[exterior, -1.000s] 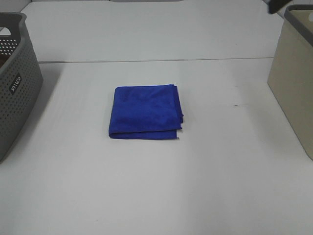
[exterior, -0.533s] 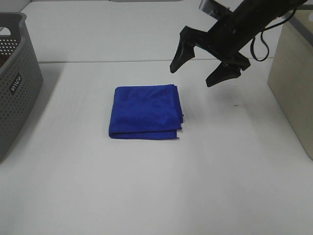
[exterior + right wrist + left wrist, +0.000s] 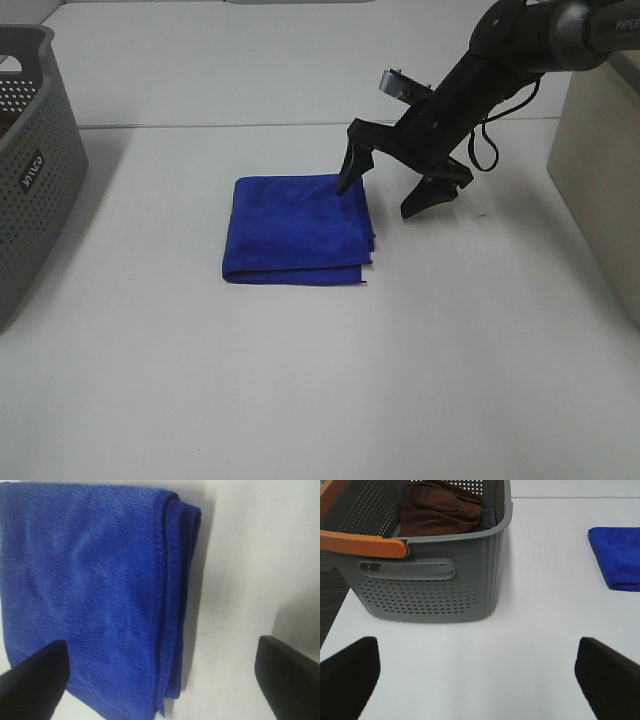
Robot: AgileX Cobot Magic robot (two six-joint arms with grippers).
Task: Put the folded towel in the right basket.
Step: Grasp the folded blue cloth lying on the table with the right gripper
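Note:
The folded blue towel (image 3: 298,228) lies flat on the white table, left of centre. My right gripper (image 3: 380,200) is open, jaws spread wide, just above the towel's far right corner; one fingertip (image 3: 346,183) is over the towel's edge, the other (image 3: 412,209) is over bare table. In the right wrist view the towel (image 3: 95,590) fills the left part of the frame with its folded edge between the fingertips (image 3: 35,677). The right basket (image 3: 603,150), beige, stands at the right edge. My left gripper (image 3: 477,672) is open over bare table, with the towel's edge (image 3: 617,555) far off.
A grey perforated basket (image 3: 28,160) stands at the left edge; in the left wrist view this basket (image 3: 430,575) holds a brown cloth (image 3: 442,510). The table's far seam (image 3: 300,125) runs behind the towel.
My right arm came in from the upper right and dropped down and left, to the towel's far right corner, jaws open. The towel has not moved.

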